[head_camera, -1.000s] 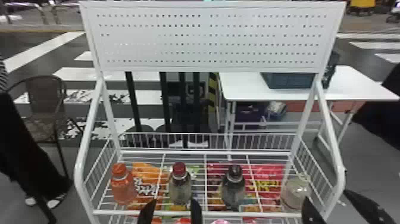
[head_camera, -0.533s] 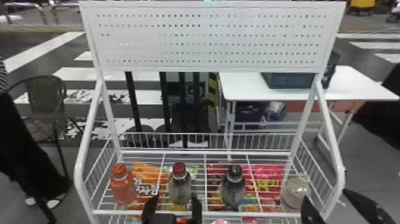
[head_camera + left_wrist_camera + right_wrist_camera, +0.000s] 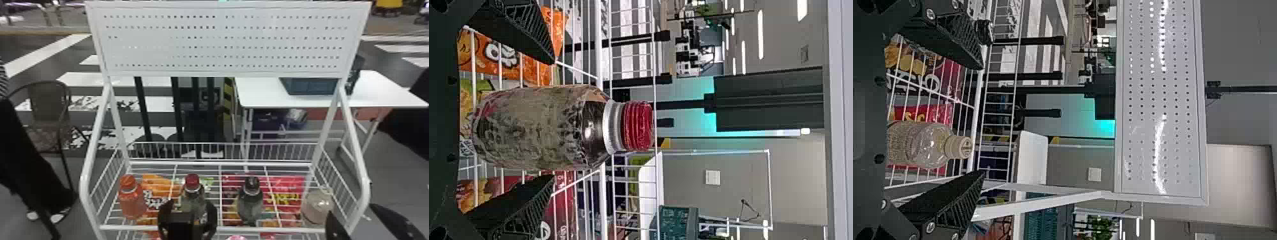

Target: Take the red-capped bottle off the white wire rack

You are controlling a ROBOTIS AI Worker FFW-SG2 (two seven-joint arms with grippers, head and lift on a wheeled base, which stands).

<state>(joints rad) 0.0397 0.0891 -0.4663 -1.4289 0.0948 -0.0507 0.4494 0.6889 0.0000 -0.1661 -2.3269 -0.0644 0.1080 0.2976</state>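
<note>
A white rack (image 3: 83,186) of metal tube and wire stands in the middle, topped by a wide white panel (image 3: 143,54) punched with rows of small holes. Beyond it, far right, is a flat white rectangular table (image 3: 380,92) on a metal frame, and far left a dark chair (image 3: 48,102) with a rounded back. On the table sits a dark blue-green plastic crate (image 3: 311,87).

At the near edge of the rack, left of centre, the black two-fingered left gripper (image 3: 190,203) has its flat fingers spread, one on each side of the task's bottle; the left wrist view shows a gap between one finger and it. The right gripper (image 3: 351,209), also black, is at the near right corner, its fingers spread too, with nothing pinched.

Shiny snack packets, orange (image 3: 159,182) on the left and pink-red (image 3: 292,183) on the right, show through the shelf wires. Four plastic bottles stand upright along that shelf: an orange one (image 3: 132,202), the clear red-capped bottle (image 3: 193,198) (the one wanted), a dark-capped one (image 3: 250,204) and, far right, a pale see-through one (image 3: 316,206). Smallest is the ridged red cap (image 3: 192,181)
</note>
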